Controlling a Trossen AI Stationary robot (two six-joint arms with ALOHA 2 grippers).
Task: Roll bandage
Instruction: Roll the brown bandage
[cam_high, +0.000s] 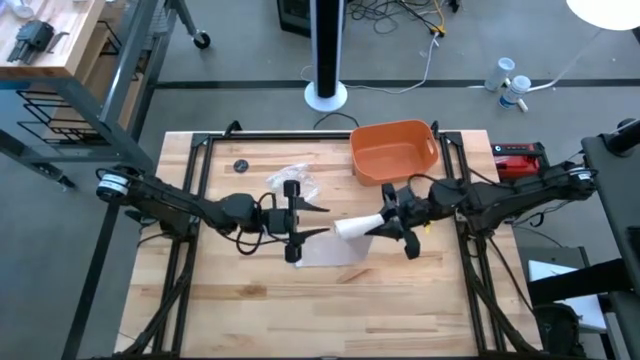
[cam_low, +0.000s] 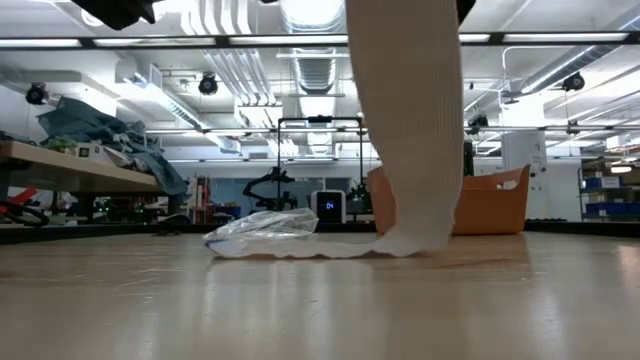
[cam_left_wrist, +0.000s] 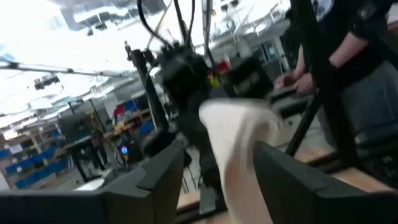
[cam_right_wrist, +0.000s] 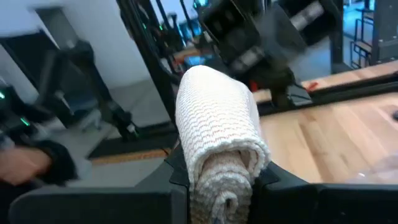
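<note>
The off-white bandage's rolled end (cam_high: 355, 228) is up over the table's middle with my right gripper (cam_high: 385, 225) shut on it. From the roll a strip (cam_low: 410, 130) hangs straight down, and its lower end (cam_low: 400, 243) lies on the table. My left gripper (cam_high: 318, 220) faces the roll from the table's left, open. In the left wrist view its fingers stand on either side of the strip (cam_left_wrist: 239, 155), and I see no touch. My right gripper pinches the bandage's rolled end (cam_right_wrist: 217, 168) between its two fingers (cam_right_wrist: 177, 177), across the roll's sides. The fingers come level from the table's right. The roll juts out past the fingertips toward the left arm, lifted clear, while the strip hanging below reaches the table.
An orange tub (cam_high: 393, 150) stands at the far side, right of centre. A crumpled clear plastic wrapper (cam_high: 290, 180) lies far of the left gripper. A small dark disc (cam_high: 241, 166) lies at the far left. A person (cam_left_wrist: 348, 56) stands beyond the table's near side.
</note>
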